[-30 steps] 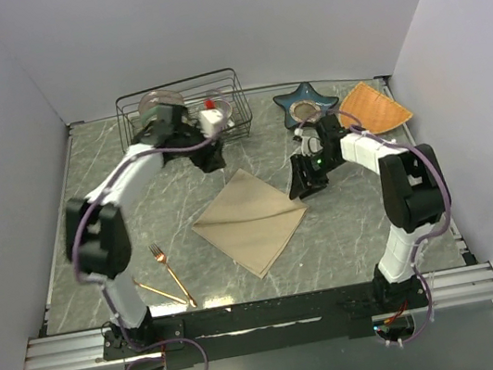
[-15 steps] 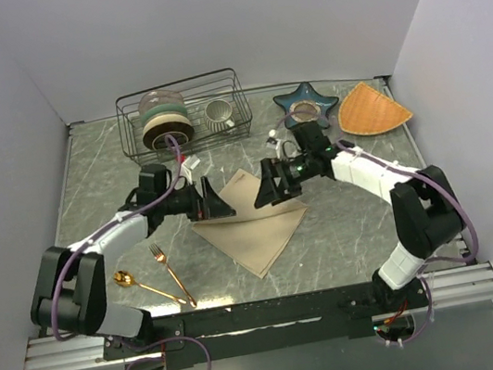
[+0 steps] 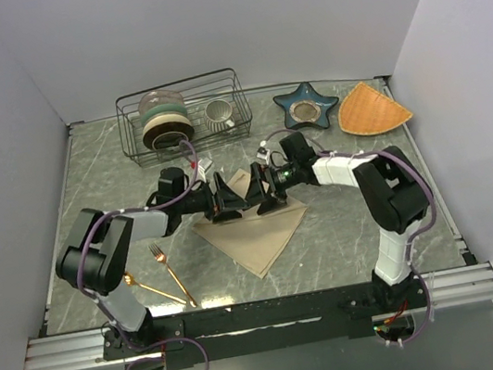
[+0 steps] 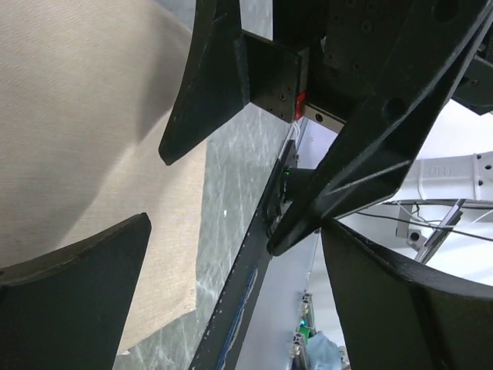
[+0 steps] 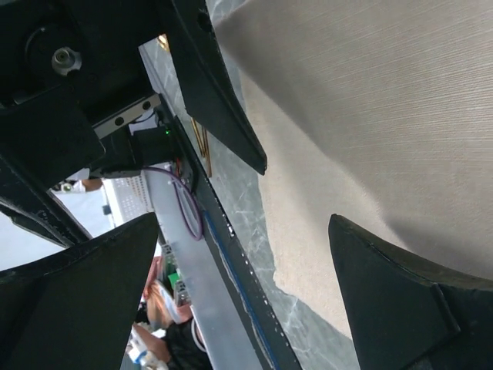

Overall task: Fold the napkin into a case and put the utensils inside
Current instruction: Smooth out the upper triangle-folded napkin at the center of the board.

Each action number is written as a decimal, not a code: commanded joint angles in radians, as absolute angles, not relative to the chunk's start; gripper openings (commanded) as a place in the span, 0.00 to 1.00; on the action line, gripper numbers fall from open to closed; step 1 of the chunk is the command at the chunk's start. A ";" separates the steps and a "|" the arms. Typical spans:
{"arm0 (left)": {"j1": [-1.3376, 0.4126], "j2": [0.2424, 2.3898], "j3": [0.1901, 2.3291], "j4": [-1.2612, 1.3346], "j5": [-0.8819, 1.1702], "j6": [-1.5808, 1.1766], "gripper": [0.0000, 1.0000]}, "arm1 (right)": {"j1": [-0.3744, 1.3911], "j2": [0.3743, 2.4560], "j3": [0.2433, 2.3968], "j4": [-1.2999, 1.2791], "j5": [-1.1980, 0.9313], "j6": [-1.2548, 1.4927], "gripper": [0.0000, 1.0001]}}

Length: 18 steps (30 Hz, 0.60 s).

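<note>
Both arms have swung in and now hover over the far corner of the napkin (image 3: 255, 235). The left gripper (image 3: 228, 203) has come away from the dish rack (image 3: 183, 110), and the right gripper (image 3: 263, 197) from the napkin's right corner. The two now face each other, nearly touching. Both sets of jaws have spread from partly closed to fully open, and neither holds anything (each wrist view shows bare cloth between its own fingers and the other gripper's fingers just beyond). The napkin has not moved: it lies flat as a diamond at mid-table with one crease across it, and no case is formed yet. The fork (image 3: 171, 270) and spoon (image 3: 145, 285) lie untouched near the left arm's base, well apart from the cloth. This is judged to be the approach for a two-handed pinch of the far corner, so folding is at an early stage.
</note>
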<state>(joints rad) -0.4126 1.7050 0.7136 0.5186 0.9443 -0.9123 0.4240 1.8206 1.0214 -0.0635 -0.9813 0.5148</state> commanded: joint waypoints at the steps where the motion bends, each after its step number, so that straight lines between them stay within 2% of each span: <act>1: -0.407 1.744 0.732 0.592 0.948 -0.940 0.99 | 0.381 1.862 1.040 -0.003 -1.020 0.512 1.00; 9: -0.307 1.862 0.739 0.535 0.920 -0.881 0.99 | 0.293 1.954 1.037 -0.049 -1.031 0.431 1.00; 18: -0.236 1.976 0.738 0.537 0.980 -0.854 0.99 | 0.235 2.008 1.031 -0.120 -1.039 0.358 1.00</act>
